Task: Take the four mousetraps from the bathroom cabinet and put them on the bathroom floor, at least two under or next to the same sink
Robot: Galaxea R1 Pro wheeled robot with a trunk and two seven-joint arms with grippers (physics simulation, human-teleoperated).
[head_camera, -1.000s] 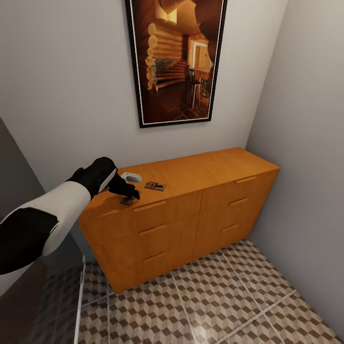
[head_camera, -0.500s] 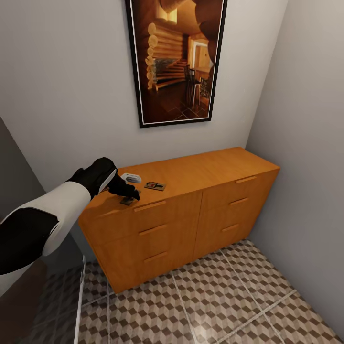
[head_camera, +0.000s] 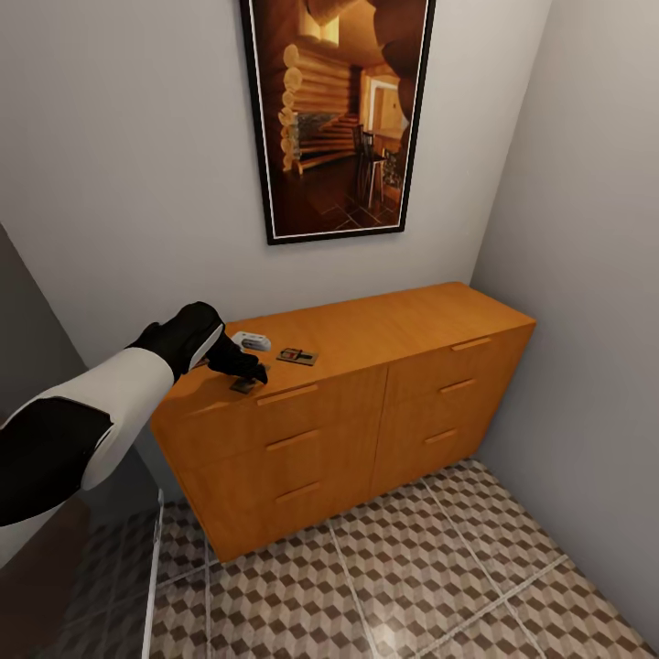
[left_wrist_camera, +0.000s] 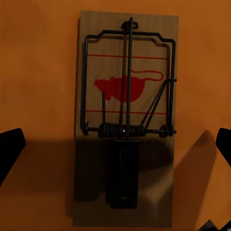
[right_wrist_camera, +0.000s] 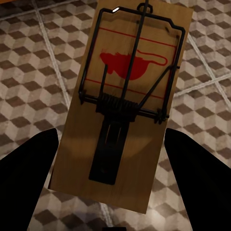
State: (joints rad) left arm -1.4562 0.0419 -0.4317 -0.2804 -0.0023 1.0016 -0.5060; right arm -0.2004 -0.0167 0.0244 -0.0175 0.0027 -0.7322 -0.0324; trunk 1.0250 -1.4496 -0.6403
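The orange-brown cabinet (head_camera: 366, 366) stands against the back wall. One mousetrap (head_camera: 297, 355) lies on its top, left of centre. My left gripper (head_camera: 249, 373) hovers over a second mousetrap (head_camera: 245, 385) at the top's front edge. The left wrist view shows that trap (left_wrist_camera: 127, 86) lying flat on the orange wood. There my left gripper (left_wrist_camera: 118, 149) is open, with its dark fingertips (left_wrist_camera: 9, 149) wide on either side of the trap. My right gripper (right_wrist_camera: 113, 183) is shut on another mousetrap (right_wrist_camera: 130, 96), held above the cube-patterned bathroom floor (right_wrist_camera: 29, 72). The sink is out of view.
A small white-grey object (head_camera: 252, 340) sits on the cabinet behind my left hand. A dark-framed picture (head_camera: 339, 119) hangs above. A grey wall (head_camera: 586, 275) closes the right side. Tiled floor (head_camera: 412, 567) spreads in front of the drawers.
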